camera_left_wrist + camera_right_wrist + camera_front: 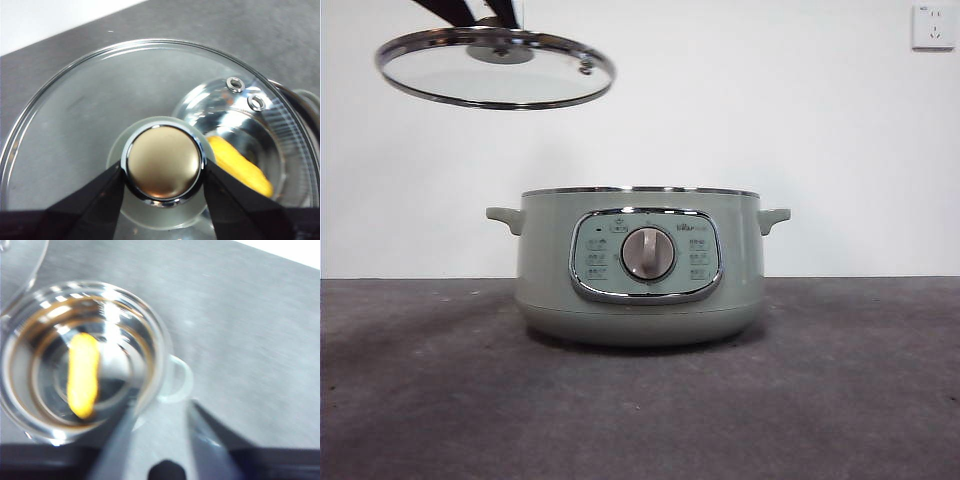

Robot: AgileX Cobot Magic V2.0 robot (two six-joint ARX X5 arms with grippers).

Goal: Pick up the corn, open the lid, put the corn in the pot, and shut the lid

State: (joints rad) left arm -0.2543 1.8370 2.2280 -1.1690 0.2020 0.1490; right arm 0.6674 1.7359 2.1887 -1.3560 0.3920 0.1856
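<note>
While the grey table (420, 400) stretches bare around it and a white wall with a socket (932, 27) rises behind, the pot (640, 265) stands in the middle of the front view, pale sage-green, round, with a small handle on each side and a chrome-framed panel whose silver dial (648, 253) faces the camera. Its mouth is uncovered, and nothing stands between it and my right arm. Up and off to one side of the pot, well clear of its rim, hangs the lid (495, 68), tilted slightly, clear glass ringed in shiny steel with small vent fittings near the edge. My left end effector (164, 172) is pinching the lid's knob (164, 169), one black finger pressed against each side of its rounded metallic cap. Through the glass I see down into the pot's shiny inner bowl. My right end effector (160, 425) hovers above the table just beside the pot's handle, its two fingers spread apart with nothing between them; that picture is blurred. Smallest of all, the corn (83, 375) lies on the bottom of the pot, a stubby yellow-orange cob resting on its side against the reflective metal.
</note>
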